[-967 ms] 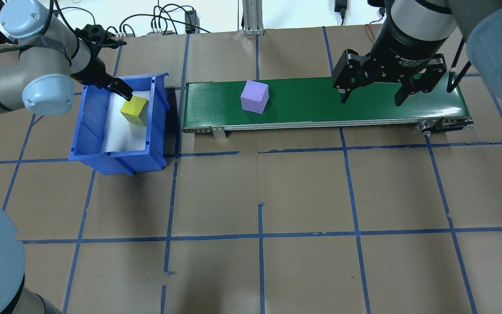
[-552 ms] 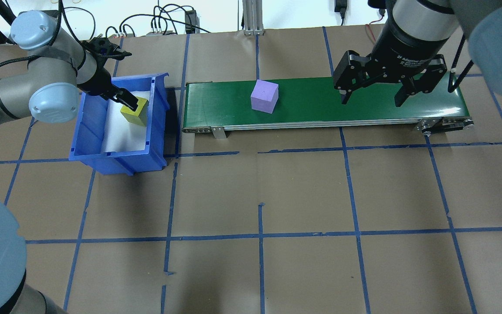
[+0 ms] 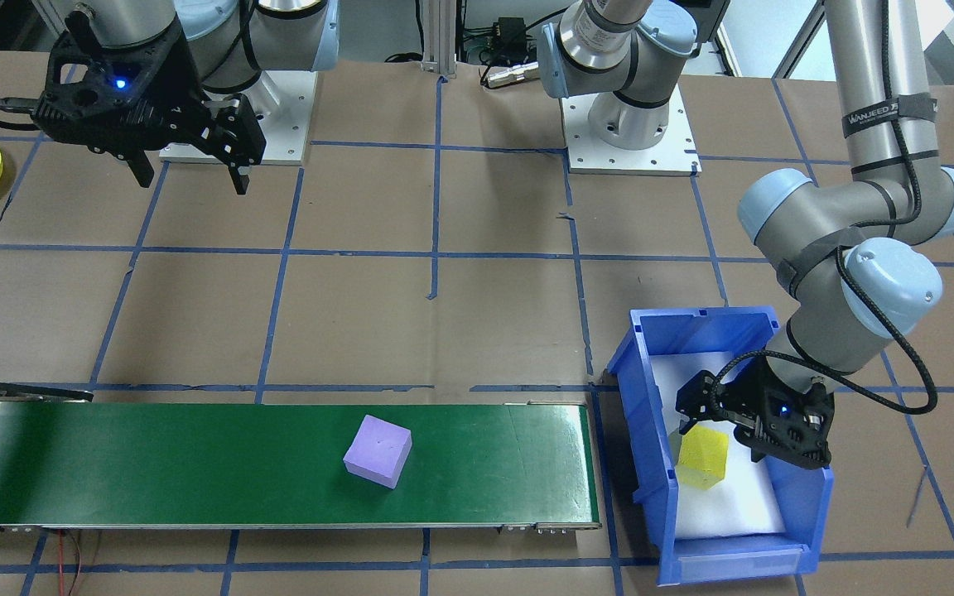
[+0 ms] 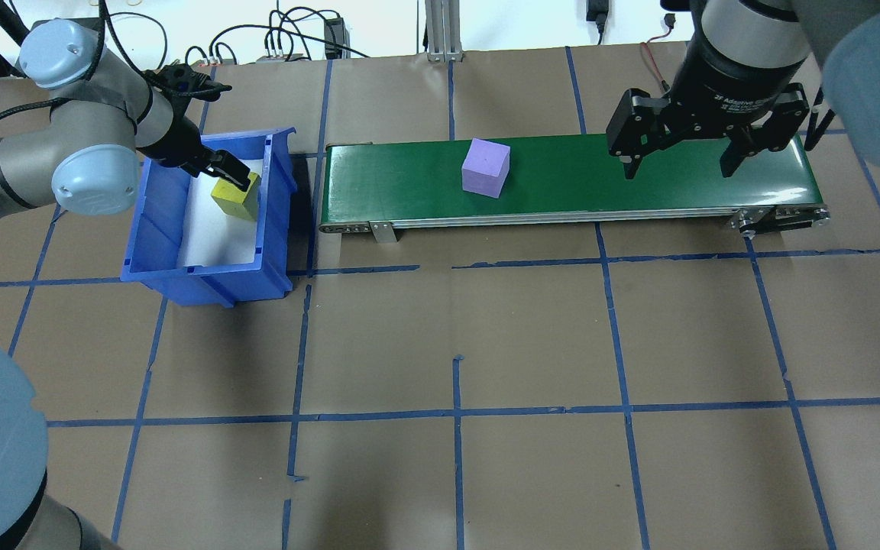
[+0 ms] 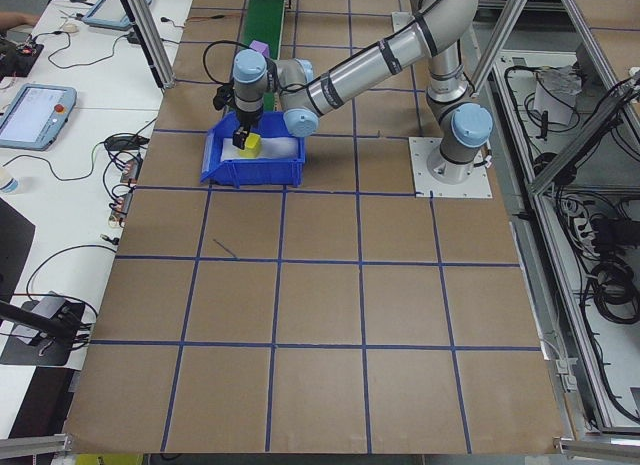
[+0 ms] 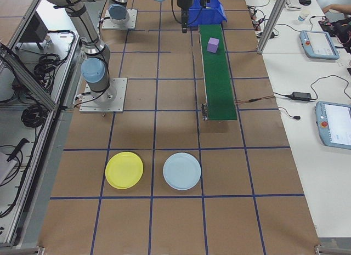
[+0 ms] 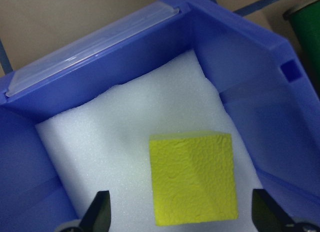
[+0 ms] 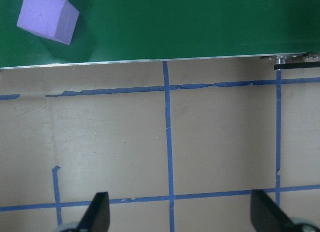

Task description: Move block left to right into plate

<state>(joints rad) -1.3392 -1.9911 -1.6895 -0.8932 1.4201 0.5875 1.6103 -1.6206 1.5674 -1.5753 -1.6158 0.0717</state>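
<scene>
yellow plate (image 6: 124, 170) only in exterior right and exterior front-facing, pale blue plate (image 6: 182, 171) only in exterior right

We see a table (image 4: 486, 336) covered in brown paper with a grid of blue tape. Directly on it lie a green conveyor (image 4: 638, 195), a blue bin (image 4: 157, 252) just beside the conveyor's end, two arm base plates (image 3: 633, 136), and, well apart from these, a yellow plate (image 6: 124, 170) beside a pale blue plate (image 6: 182, 171).
</scene>
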